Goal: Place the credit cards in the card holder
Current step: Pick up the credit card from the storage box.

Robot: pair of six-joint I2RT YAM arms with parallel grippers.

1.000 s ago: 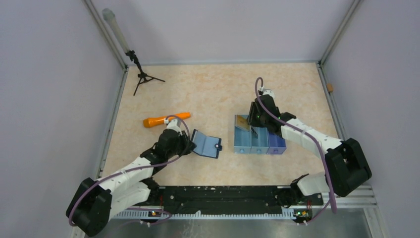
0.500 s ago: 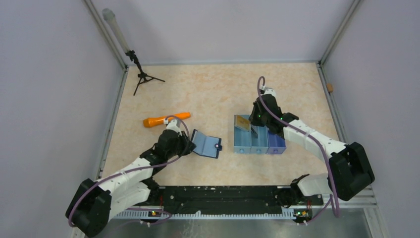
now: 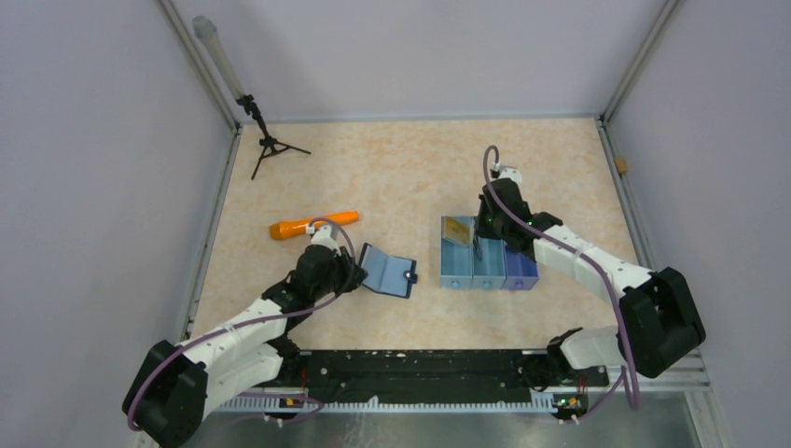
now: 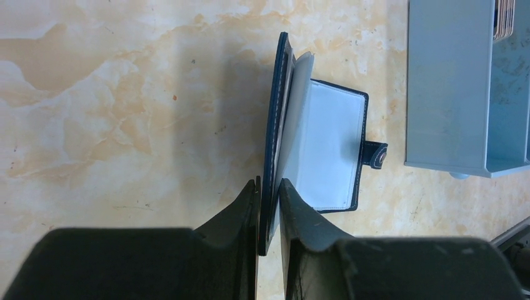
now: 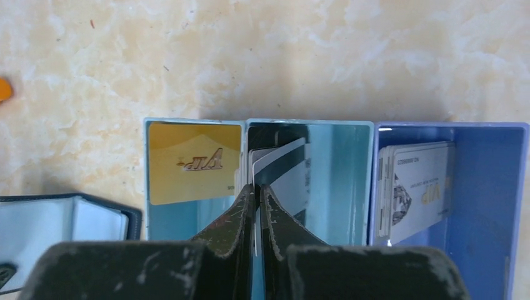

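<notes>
Top external view: the navy-blue folding card holder (image 3: 390,273) lies open on the marbled beige table (image 3: 401,177), its left cover raised in the left gripper (image 3: 355,272); the right gripper (image 3: 478,245) reaches into the middle compartment of a three-compartment blue plastic tray (image 3: 457,280). Left wrist view: the fingers clamp the upright navy cover; the pale inside faces the tray. Right wrist view: the fingers pinch a thin pale credit card (image 5: 254,172) standing in the middle compartment; a gold-yellow credit card (image 5: 194,162) leans in the left compartment; white credit cards (image 5: 415,187) fill the right.

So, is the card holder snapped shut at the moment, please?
No, the card holder lies open, one cover pinched upright in the left pincer.
</notes>
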